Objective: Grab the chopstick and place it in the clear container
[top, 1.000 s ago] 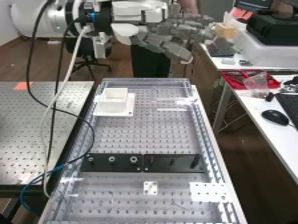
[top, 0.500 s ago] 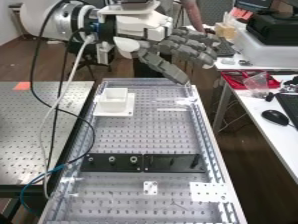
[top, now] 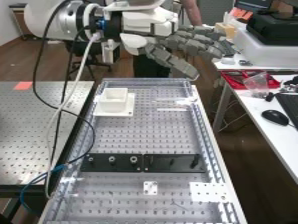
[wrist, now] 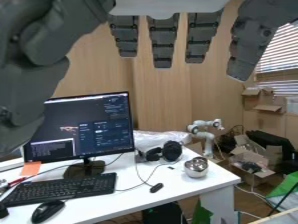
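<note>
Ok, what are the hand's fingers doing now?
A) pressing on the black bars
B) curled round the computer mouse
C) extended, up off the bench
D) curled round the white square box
C: the fingers hang extended, and the hand is raised beyond the white square box.

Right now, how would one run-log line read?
hand: open, empty, near bench's far end | white box: on white plate | grasp: none

No word, label, brand, number or sign can be read. The marks on the monitor [wrist: 86, 125] and on the keyboard [wrist: 63, 191], both out beyond the fingers [top: 191, 46], are too small to make out.
</note>
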Controlling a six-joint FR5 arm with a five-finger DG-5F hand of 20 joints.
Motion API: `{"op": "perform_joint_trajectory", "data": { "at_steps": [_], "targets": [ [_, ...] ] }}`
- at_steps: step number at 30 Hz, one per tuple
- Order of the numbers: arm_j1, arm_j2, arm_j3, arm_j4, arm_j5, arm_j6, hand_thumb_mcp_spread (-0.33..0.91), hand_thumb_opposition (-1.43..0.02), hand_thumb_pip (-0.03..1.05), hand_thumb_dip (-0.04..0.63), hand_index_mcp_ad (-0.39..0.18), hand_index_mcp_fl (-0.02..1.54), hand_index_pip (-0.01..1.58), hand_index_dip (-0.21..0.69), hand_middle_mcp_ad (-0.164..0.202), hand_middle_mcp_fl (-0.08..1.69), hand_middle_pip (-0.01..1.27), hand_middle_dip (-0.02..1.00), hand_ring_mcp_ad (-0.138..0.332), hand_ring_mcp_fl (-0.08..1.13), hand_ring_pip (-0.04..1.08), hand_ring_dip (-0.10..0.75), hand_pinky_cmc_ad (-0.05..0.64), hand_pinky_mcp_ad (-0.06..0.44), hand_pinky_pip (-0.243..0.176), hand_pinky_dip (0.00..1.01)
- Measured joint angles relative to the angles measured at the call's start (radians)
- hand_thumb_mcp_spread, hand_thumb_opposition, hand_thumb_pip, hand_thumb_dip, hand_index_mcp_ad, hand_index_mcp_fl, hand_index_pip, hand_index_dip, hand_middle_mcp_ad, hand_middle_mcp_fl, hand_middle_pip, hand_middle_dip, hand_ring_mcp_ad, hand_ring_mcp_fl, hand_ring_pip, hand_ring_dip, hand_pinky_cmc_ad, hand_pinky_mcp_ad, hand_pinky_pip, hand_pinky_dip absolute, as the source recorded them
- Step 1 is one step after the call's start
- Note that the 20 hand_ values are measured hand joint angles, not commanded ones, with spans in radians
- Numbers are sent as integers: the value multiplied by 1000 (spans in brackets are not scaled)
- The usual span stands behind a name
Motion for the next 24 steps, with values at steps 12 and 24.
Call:
{"op": "perform_joint_trajectory", "data": {
  "at_steps": [12,24],
  "targets": [
    [9,8,2,-13,9,-9,31,-710,614,-12,-79,10,56,87,82,23,126,258,147,0,96,101,475,379,-105,176],
    [12,6,-1,-5,0,-9,37,-728,614,-12,-77,10,56,87,87,23,126,258,145,0,96,101,475,379,-105,176]
  ]
}}
